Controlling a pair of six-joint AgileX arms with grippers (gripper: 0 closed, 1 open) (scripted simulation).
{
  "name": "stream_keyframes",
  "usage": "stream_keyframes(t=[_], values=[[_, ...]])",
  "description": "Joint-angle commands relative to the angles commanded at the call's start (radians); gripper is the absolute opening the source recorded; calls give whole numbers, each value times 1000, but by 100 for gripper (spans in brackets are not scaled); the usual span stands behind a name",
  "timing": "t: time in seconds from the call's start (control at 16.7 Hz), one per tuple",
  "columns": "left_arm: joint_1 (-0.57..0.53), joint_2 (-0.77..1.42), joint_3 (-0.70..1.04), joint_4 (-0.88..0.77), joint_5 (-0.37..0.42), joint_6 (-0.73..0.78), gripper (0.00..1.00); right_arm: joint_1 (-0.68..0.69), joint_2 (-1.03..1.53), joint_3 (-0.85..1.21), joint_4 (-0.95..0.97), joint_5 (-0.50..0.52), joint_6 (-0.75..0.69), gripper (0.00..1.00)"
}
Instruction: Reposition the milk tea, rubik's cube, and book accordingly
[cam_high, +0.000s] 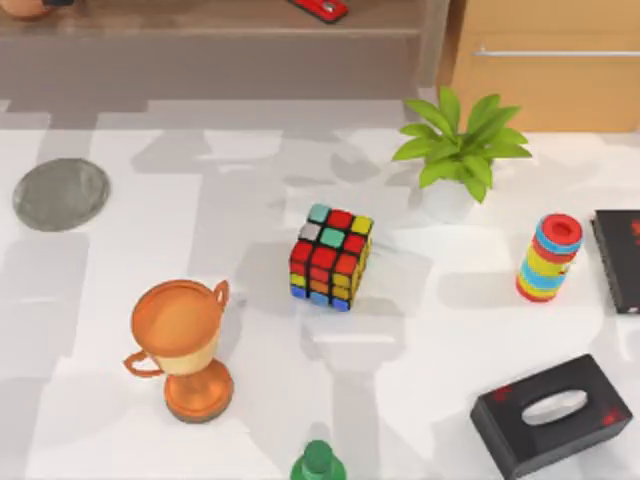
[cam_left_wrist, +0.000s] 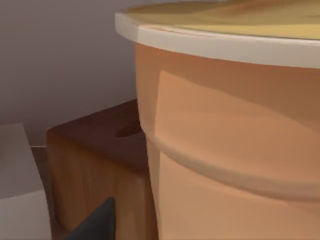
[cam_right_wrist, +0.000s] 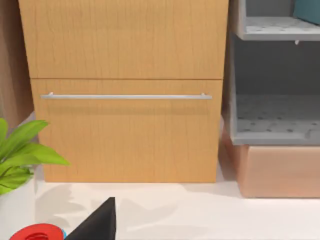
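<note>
The rubik's cube (cam_high: 330, 258) sits mid-table, its top showing red, teal, yellow and white stickers. The milk tea (cam_left_wrist: 235, 140), a terracotta-orange cup with a creamy lid, looms very close in the left wrist view, in front of a brown wooden block (cam_left_wrist: 95, 160). One dark finger (cam_left_wrist: 97, 222) of my left gripper shows beside the cup, apart from its wall. The cup's orange edge (cam_high: 25, 8) peeks in at the top view's far-left corner on the back shelf. A teal-blue corner of the book (cam_right_wrist: 307, 10) lies on the upper grey shelf. My right gripper's finger (cam_right_wrist: 100, 220) hangs over the table with the striped ring stack by it.
An orange trophy (cam_high: 185, 345) stands front left and a grey disc (cam_high: 60, 193) lies far left. A potted plant (cam_high: 460, 150), a striped ring stack (cam_high: 548, 258), a black slab (cam_high: 620, 260) and a black tissue box (cam_high: 555, 412) crowd the right. A green bottle top (cam_high: 318, 463) is front centre.
</note>
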Motion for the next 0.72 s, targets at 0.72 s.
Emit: stream_keyframes(t=[0.72], values=[[-7,101,150,-49,-6,-1,77,0,0,0,0,0,0,100]])
